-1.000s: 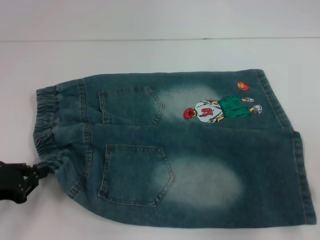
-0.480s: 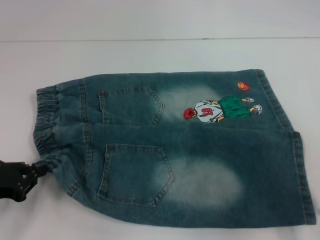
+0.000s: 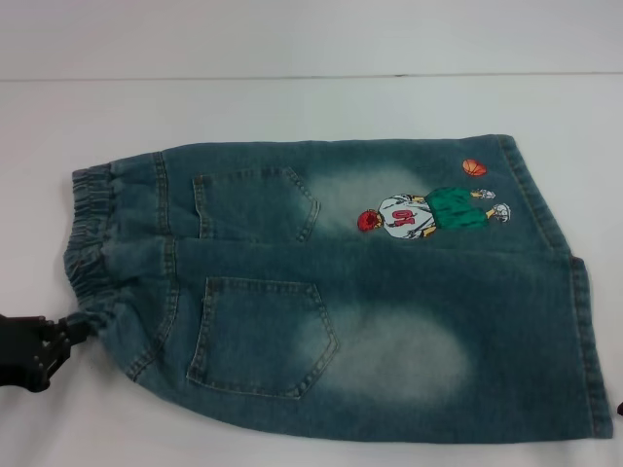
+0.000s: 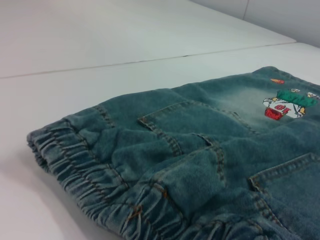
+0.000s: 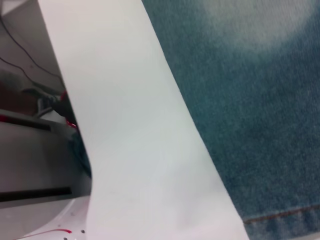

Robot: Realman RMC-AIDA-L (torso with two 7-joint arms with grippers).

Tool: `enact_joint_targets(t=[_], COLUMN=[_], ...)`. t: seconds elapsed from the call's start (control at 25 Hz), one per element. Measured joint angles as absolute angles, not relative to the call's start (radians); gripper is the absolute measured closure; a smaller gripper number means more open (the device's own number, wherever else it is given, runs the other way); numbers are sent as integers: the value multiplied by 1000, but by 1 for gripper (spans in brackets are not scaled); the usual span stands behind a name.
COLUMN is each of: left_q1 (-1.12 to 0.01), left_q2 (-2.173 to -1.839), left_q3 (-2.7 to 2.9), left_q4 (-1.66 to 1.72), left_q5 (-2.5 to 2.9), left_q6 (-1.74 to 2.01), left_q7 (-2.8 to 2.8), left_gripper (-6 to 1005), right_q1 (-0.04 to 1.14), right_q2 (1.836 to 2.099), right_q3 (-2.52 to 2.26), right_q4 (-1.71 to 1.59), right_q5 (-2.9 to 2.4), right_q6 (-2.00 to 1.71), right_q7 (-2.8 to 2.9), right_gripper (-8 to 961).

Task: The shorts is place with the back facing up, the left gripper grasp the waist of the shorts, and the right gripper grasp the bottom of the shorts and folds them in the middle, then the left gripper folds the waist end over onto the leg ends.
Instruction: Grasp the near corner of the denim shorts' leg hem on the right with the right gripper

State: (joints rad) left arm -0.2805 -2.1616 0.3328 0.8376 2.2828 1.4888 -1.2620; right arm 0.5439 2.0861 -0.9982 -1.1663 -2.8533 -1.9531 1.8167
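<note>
The shorts (image 3: 331, 292) lie flat on the white table (image 3: 292, 107), back side up, with both pockets showing. The waist (image 3: 90, 248) points toward the table's left edge, and the leg ends (image 3: 584, 341) point toward its right edge. The little basketball player (image 3: 428, 214) sits on the far leg.

The left gripper (image 3: 68, 331) is at the near corner of the waist, close to the table's front left corner. Its claw looks pinched on the ruffled band, though the view is poor there, so this is only a fair guess. Compared with a second ago, the near side of the waist sits a bit farther in and the near pocket (image 3: 261, 336) has shifted slightly to the left. So the left gripper seems to be tugging on the cloth, which means the grab has likely worked.

Only the tip of the right gripper can be seen, at the right edge of the head view. Its wrist camera looks down at the bottom of the shorts (image 5: 280, 220) near the table's front edge, so it is probably coming in to grab the hem. The fold in the middle has not started.
</note>
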Motion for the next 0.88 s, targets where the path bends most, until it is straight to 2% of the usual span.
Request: enact_joint_targets(t=[0.88], left_q1=[-277], left_q2=[-2161], left_q3=[337], left_q4=[832], left_q5=[2287], left_q6=[1497], left_q7=[-1253], left_gripper=[946], right_q1=[544], right_q2=[2096], right_q3=[-1061], right_q4=[-1147], right_q5=[-2817], right_q6=[-1934], right_q7=[1855], right_gripper=[105])
